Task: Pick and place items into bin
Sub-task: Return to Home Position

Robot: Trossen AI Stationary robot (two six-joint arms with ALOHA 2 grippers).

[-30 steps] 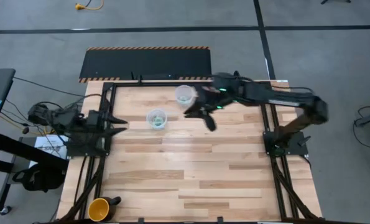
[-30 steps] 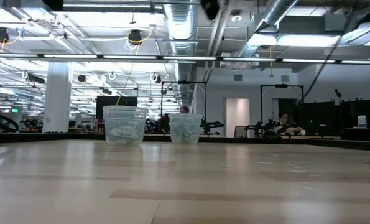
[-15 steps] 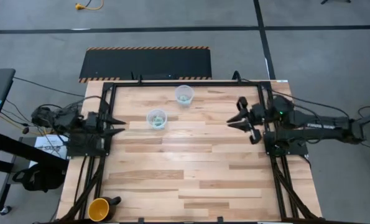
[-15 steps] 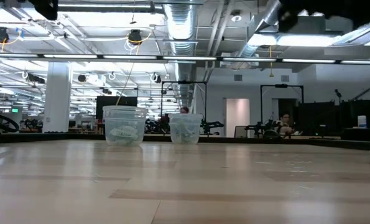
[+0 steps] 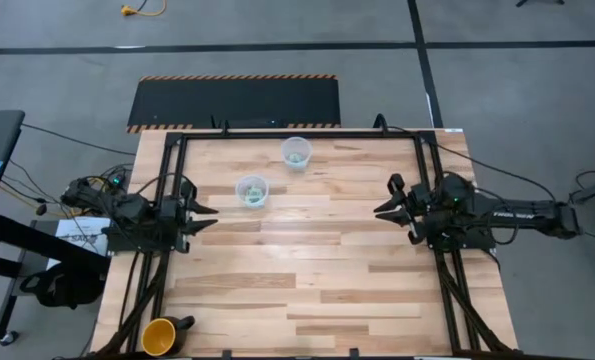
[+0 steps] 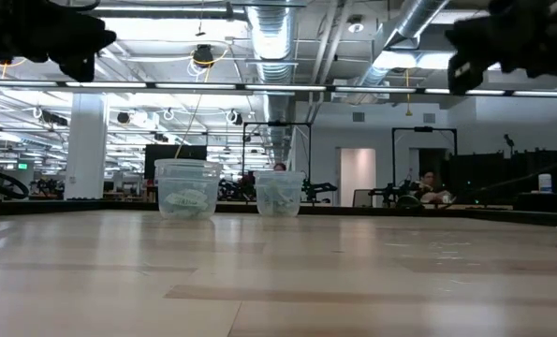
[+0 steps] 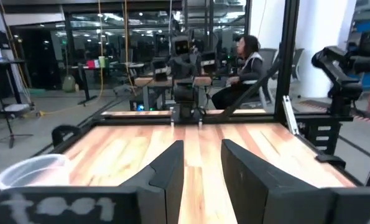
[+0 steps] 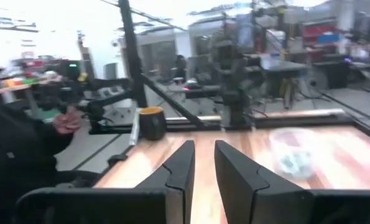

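Table [image 5: 307, 260], left end effector [image 5: 209, 213] facing right end effector [image 5: 380, 210]

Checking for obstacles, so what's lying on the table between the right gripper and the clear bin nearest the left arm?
Nothing. The high view shows only bare wooden table between the right gripper and that clear bin.
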